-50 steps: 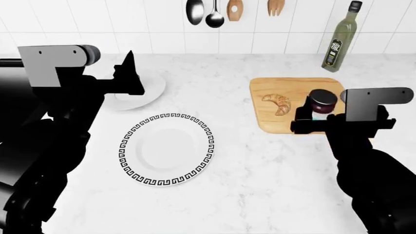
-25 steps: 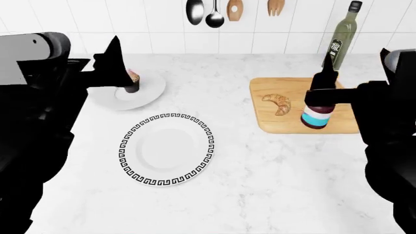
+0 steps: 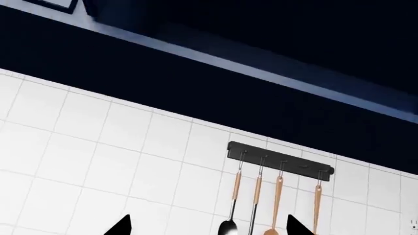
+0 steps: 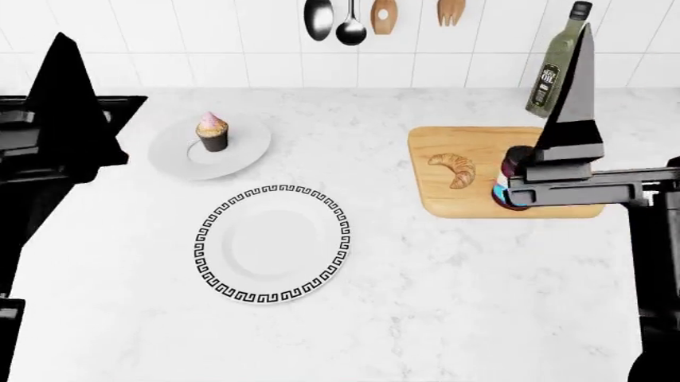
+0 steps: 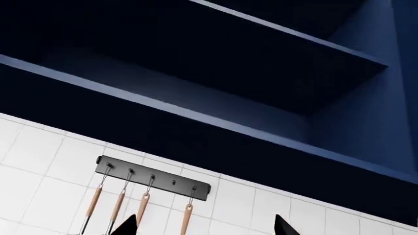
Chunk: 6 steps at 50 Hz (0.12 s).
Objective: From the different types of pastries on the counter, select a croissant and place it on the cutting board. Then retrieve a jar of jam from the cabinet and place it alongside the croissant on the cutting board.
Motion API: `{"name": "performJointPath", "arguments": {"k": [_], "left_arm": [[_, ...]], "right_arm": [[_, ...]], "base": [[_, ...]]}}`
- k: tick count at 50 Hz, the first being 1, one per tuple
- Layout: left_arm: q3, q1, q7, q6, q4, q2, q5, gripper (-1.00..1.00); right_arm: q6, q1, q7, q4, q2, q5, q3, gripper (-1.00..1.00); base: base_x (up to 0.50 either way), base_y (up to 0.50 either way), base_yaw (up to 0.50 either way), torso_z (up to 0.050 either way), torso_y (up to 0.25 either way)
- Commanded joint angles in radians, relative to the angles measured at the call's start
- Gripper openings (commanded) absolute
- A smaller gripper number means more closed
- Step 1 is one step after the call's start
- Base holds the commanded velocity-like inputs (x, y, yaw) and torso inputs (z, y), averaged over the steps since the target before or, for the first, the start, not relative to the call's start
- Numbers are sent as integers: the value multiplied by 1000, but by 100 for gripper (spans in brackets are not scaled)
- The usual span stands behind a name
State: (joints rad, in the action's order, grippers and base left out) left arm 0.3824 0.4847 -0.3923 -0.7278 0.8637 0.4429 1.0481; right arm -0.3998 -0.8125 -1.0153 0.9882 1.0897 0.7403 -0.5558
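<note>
Pointing upward, the right end effector [image 4: 579,48] rises in the head view as a dark tapered shape at the upper right of the frame, in front of the green oil bottle [image 4: 552,76], while the arm's forearm runs level in from the right edge, crossing the right end of the cutting board [image 4: 451,199]. Its wrist view looks at the tiled wall, the dark blue cabinet shelves [image 5: 216,73] and a black utensil rail [image 5: 153,178]; two dark fingertips [image 5: 127,226] show at the bottom edge, well apart, with nothing between them. The left end effector [image 4: 64,79] also points up, at the upper left of the head view, its arm folded along the left edge; its wrist view shows two fingertips [image 3: 121,227] spread wide at the bottom, the utensils hanging beyond them. On the white marble desk [image 4: 425,318] the cutting board lies at centre right. The croissant [image 4: 454,169] rests on its left half, and the jar of jam [image 4: 512,179] stands upright just to the right of it, partly hidden behind the right forearm, free of any grip. A pink-frosted cupcake [image 4: 212,131] sits on a plain white plate [image 4: 170,155] at upper left, and a Greek-key plate [image 4: 271,244] lies in the middle.
</note>
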Motion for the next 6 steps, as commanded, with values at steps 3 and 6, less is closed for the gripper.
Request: {"name": "performJointPath", "arguments": {"k": [3,6], "left_arm": [[16,-371,-86,459,183,161,-24,100],[-50,-431,-104,550,179,196,-85,100]], "right_arm": [[407,-494,-374,59,297,-134,-899,100],[433,-621,-426,59,285,-201,-1107,100]], "base": [[0,0,0,0,0],[0,0,0,0,0]]}}
